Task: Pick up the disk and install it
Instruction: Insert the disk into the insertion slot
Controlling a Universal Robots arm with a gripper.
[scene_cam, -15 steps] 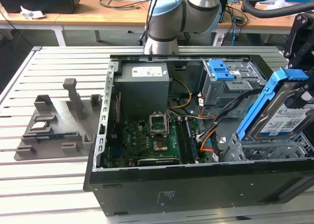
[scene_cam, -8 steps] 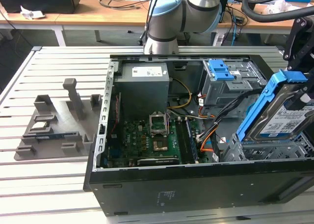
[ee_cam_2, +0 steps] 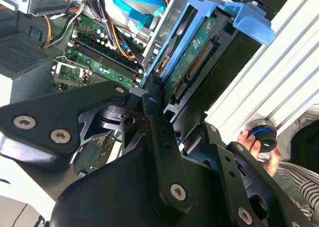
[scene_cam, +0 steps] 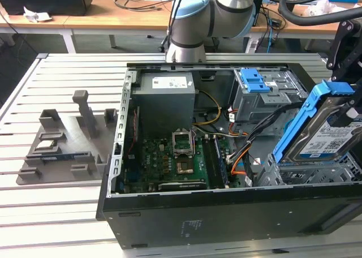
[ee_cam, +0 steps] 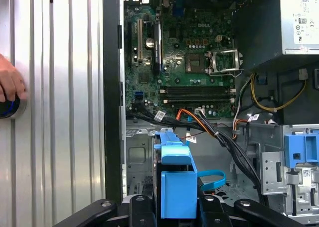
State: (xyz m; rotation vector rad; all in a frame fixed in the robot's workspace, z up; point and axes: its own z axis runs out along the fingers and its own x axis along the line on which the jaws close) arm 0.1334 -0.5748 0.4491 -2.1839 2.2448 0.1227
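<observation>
The disk (scene_cam: 331, 139), a silver drive with a white-and-blue label in a blue carrier bracket, hangs tilted over the right end of the open computer case (scene_cam: 186, 213). Its upper end rises toward the exterior view's right. My gripper (scene_cam: 344, 115) is shut on it from above at that end. In the second wrist view the disk (ee_cam_2: 192, 53) shows its green circuit-board side, with my black fingers (ee_cam_2: 152, 100) clamped on its edge. In the first wrist view the blue bracket (ee_cam: 177, 179) stands edge-on just above the gripper (ee_cam: 177, 209). A grey metal drive bay (scene_cam: 308, 172) lies right below the disk.
Inside the case are a green motherboard (scene_cam: 175, 162), a grey power supply (scene_cam: 167, 97), bundled cables (scene_cam: 249, 139) and a grey cage with a blue latch (scene_cam: 257, 91). A grey parts fixture (scene_cam: 62, 145) lies on the slatted table. A person's hand (ee_cam: 7, 85) rests on a round knob beside the case.
</observation>
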